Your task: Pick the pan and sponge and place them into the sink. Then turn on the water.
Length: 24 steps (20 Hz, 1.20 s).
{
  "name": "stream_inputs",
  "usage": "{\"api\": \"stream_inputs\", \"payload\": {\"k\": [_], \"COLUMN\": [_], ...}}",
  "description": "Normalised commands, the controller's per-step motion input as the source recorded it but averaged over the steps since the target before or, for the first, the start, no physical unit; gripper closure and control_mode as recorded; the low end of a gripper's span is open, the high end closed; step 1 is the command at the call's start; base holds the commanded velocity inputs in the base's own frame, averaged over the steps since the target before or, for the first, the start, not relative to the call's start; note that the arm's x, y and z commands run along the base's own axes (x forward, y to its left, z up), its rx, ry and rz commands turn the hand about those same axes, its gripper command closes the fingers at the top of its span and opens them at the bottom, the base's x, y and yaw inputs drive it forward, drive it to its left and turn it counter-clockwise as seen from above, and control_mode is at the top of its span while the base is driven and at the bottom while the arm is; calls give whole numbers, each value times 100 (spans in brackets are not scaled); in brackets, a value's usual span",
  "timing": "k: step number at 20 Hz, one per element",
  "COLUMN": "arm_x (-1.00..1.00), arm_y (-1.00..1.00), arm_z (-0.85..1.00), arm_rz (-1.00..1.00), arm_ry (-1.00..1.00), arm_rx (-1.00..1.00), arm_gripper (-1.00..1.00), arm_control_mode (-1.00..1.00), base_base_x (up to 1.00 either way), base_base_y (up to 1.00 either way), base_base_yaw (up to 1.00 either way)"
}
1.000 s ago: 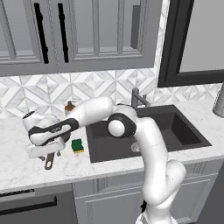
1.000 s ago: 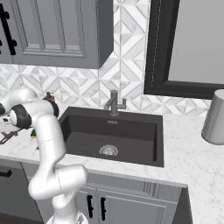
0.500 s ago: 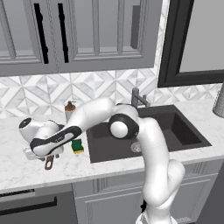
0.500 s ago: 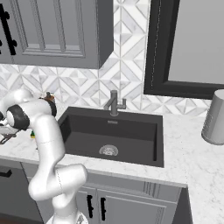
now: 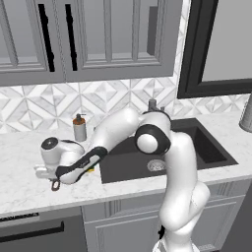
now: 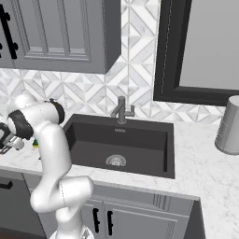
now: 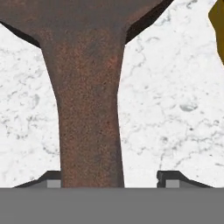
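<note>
In the hand view, a long, flat pan handle with a mottled, rusty brown surface is seen running up from between the fingertips of the gripper. It widens at the top, where it joins the pan. One dark tip is set close against the handle's left edge, while the other tip is held apart from its right edge, with bare counter showing in the gap; the jaws are spread wider than the handle and nothing is clamped. Speckled white marble counter is seen under and on both sides of the handle. A dark yellow corner, probably the sponge, is seen up and to the right of the hand.

In the left base view, the loop end of the handle is seen beneath the lowered hand, with a soap dispenser behind it. The dark rectangular sink, with its round metal drain and grey faucet, is found well to the right
</note>
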Motion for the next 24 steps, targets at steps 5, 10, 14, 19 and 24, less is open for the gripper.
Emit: {"api": "stream_inputs", "payload": {"k": [5, 10, 14, 19, 24], "arm_x": [14, 46, -5, -84, -100], "arm_y": [-2, 13, 2, -18, -58], "arm_z": [-64, -41, 19, 34, 23], "arm_rz": [0, 0, 0, -4, -11], "arm_ry": [5, 17, -5, -57, -52], "arm_rx": [4, 0, 1, 4, 22], "arm_gripper": [100, 100, 100, 100, 100], "arm_control_mode": [-100, -100, -100, -100, -100], "base_base_x": [0, 0, 0, 0, 0], "base_base_y": [0, 0, 0, 0, 0], "base_base_yaw": [0, 0, 0, 0, 0]}}
